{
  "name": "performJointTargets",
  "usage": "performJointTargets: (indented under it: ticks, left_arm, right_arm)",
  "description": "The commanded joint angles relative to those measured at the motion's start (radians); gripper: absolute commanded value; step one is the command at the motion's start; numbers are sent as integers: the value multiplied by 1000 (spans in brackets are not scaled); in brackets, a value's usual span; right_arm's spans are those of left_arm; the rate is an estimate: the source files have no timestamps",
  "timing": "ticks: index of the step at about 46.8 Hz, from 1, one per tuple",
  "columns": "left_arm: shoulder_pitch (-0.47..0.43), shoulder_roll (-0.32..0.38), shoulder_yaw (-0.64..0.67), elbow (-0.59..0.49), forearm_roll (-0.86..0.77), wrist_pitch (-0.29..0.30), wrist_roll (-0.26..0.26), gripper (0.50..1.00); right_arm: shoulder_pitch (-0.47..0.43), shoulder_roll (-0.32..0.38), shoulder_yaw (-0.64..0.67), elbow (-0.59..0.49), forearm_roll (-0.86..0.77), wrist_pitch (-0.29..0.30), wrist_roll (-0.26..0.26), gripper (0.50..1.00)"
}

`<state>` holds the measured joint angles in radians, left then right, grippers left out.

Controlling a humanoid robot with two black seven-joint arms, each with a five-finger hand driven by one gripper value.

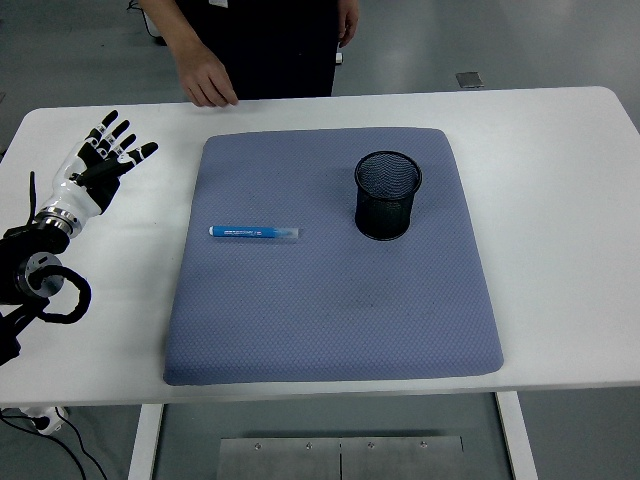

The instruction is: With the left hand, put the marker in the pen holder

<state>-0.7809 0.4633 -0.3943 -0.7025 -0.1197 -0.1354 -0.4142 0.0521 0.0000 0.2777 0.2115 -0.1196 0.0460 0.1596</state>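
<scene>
Marker untouched — my left hand (108,152) waits, fingers spread wide and empty.
The blue marker (254,232) lies flat on the mat (330,320), beside the mesh pen holder (387,195) — easy reach.

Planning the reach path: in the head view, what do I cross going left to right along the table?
Left hand, fingers spread and holding nothing → left edge of the blue mat → blue marker lying flat on the mat → black mesh pen holder standing upright on the mat → bare white table.
</scene>
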Motion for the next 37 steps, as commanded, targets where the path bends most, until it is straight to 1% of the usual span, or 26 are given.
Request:
performJointTargets:
  ticks: [1, 7, 25, 30, 37]
  left_arm:
    - [0, 0, 0, 0, -1, -1, -1, 1000]
    - [-3, -20, -1, 0, -14, 2, -2, 1000]
    - [-3, -23, -8, 0, -15, 0, 2, 1000]
    - [-4, -20, -12, 0, 0, -13, 3, 1000]
    - [12, -22, -12, 0, 2, -7, 3, 1000]
  right_arm:
    - [0, 0, 0, 0, 0, 0, 0, 1000]
    - [0, 0, 0, 0, 0, 0, 0, 1000]
    - [0, 0, 0, 0, 0, 0, 0, 1000]
    - [0, 0, 0, 0, 0, 0, 0, 1000]
    - [0, 0, 0, 0, 0, 0, 0, 1000]
